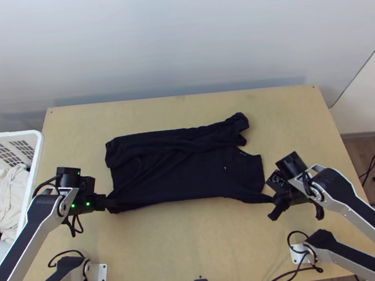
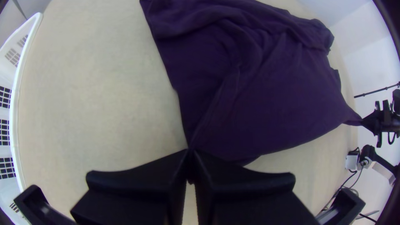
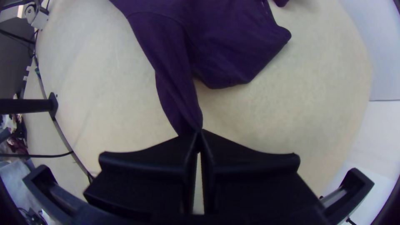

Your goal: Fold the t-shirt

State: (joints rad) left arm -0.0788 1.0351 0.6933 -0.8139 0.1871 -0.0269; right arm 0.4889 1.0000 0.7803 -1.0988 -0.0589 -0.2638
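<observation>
In left end effector (image 1: 110, 204); t-shirt (image 1: 182, 167) edge.

The left arm (image 1: 25, 265) and right arm (image 1: 367, 228) pair silver-grey sides with black facings, looping black cables (image 1: 64, 253), green lights (image 1: 88, 203), pale base plates (image 1: 101, 274) and broad black jaws.

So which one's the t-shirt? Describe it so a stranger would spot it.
Look at the light wooden table. Across its middle lies the t-shirt, one corner pinched in the left gripper and a sleeve in the right gripper. It is dark, unlike the pale cloth in the white basket beside the table.
</observation>
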